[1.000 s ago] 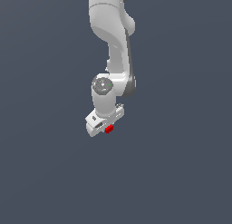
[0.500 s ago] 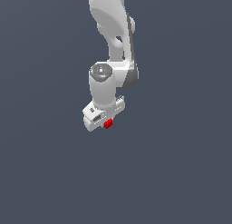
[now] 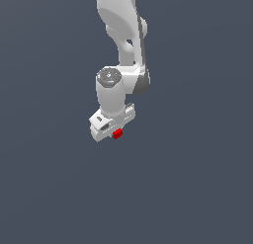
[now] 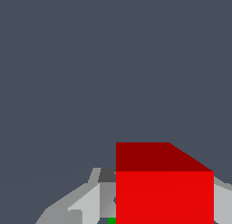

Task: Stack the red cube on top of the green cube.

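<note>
1. My claw [image 3: 114,133] is closed on the red cube [image 3: 117,134]. In the wrist view the cube [image 4: 164,197] sits between the grey fingers [image 4: 86,202], filling the gap, so I judge the grip firm. That is how I want it for the carry.

2. In the exterior view the cube shows as a small red spot at the lower edge of the white claw body, on the exterior view's right of it. The arm hangs down from above with the wrist turned, pointing the claw downward. I read that pose as suited to a placement from above.

3. Just past the held cube, the wrist view shows a thin sliver of the green cube [image 4: 111,221] at the frame's edge, mostly hidden by the red one. I take it that the target lies close under the claw. I cannot tell how far below, nor whether the two are squarely aligned.

4. The exterior view does not show the green cube at all; the arm or claw may cover it.

5. The tabletop [image 3: 197,188] around is plain dark grey.
</note>
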